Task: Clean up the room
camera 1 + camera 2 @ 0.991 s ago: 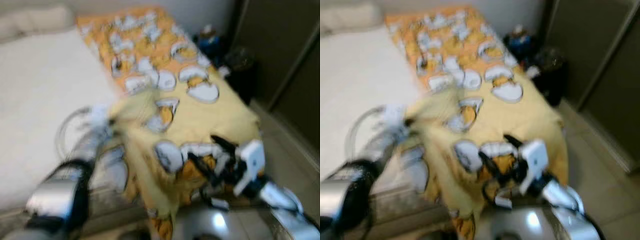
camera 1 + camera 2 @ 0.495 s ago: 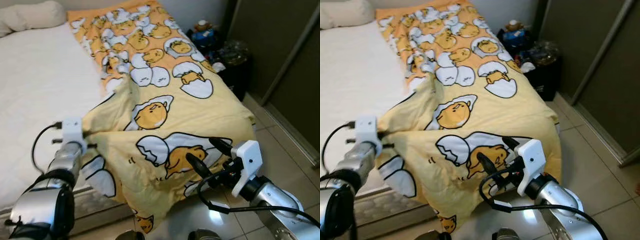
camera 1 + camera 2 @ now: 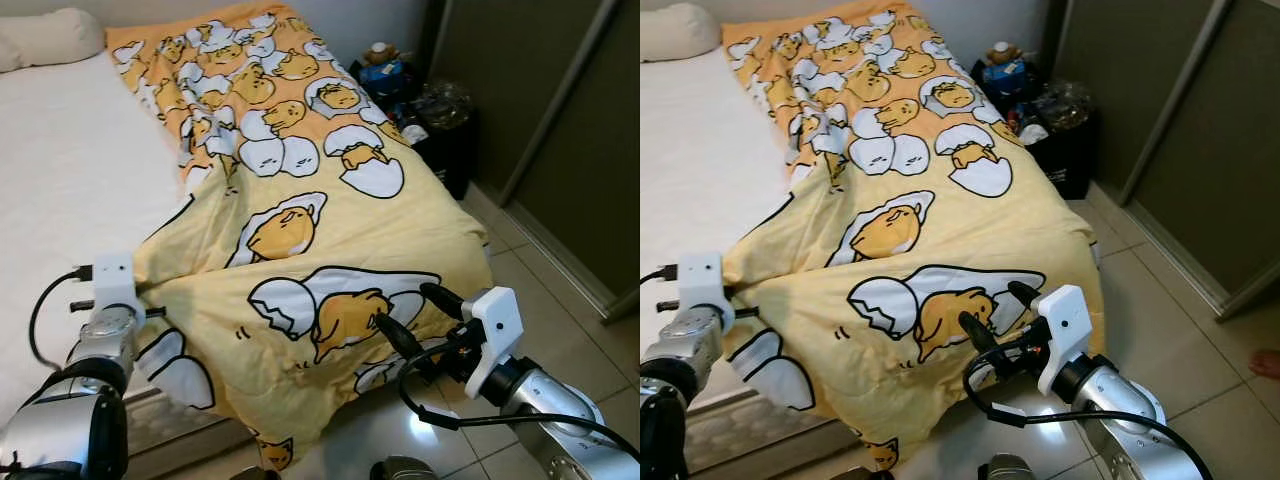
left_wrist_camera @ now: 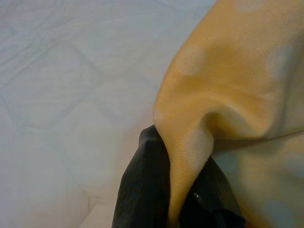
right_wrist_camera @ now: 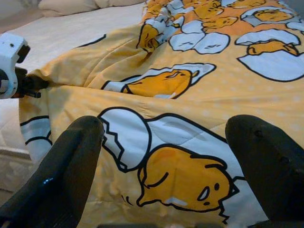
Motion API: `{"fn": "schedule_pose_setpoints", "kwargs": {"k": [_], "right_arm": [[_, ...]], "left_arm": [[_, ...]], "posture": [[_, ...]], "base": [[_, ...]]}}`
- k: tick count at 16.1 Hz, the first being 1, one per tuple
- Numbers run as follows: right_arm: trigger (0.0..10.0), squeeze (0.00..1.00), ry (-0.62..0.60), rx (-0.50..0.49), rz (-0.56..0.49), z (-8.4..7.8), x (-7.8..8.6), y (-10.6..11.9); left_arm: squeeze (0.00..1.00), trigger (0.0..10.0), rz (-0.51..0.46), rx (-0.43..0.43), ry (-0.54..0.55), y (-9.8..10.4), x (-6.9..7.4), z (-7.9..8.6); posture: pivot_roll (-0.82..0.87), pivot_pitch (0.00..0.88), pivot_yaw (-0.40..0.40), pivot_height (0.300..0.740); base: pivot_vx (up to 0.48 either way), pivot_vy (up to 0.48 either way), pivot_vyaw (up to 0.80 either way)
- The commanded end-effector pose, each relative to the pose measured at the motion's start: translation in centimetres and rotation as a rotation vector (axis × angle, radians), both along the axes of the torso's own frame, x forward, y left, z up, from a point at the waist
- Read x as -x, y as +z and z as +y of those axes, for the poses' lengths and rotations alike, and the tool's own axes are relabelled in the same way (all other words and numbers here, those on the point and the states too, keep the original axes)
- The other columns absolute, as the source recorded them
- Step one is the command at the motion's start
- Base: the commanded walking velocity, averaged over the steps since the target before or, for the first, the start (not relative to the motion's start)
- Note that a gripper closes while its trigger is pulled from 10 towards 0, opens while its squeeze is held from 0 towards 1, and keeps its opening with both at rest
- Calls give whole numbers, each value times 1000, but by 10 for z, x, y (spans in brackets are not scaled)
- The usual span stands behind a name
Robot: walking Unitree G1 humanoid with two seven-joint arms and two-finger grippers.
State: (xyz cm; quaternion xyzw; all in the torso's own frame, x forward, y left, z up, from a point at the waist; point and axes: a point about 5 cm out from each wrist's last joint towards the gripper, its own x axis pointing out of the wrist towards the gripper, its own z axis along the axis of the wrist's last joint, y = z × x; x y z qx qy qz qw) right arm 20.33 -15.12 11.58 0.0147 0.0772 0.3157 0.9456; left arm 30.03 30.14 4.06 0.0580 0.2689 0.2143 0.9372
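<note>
Half-spread: left claw [image 3: 160, 312] pinches the egg-print duvet [image 3: 300, 200]; right claw [image 3: 410, 318] gapes empty; bed's [image 3: 70, 170] left side uncovered.

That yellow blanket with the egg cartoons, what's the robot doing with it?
The robot stands at the foot of a bed and is handling the yellow blanket spread along its right side. Its left gripper has its jaws shut on a fold at the blanket's edge, pulling it taut over the white mattress. The right gripper hovers with jaws open, close to the blanket's lower corner where it hangs toward the tiled floor.
</note>
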Motion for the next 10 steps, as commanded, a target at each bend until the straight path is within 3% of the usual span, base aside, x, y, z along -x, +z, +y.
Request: {"fn": "schedule_pose_setpoints", "kwargs": {"k": [1, 5, 10], "right_arm": [[10000, 0, -22, -8, -4, -4, 1, -2], [10000, 0, 4, -5, 2, -4, 2, -5], [10000, 0, 9, 6, 4, -3, -1, -7]], "left_arm": [[0, 0, 5, -29, 142, 3, 15, 29], [0, 0, 36, -4, 239, -8, 34, 41], [0, 0, 166, -74, 384, -23, 73, 65]], "posture": [[-242, 33, 69, 736], [-237, 27, 66, 736], [-238, 15, 62, 736]], "base": [[0, 0, 0], [0, 0, 0], [0, 0, 0]]}}
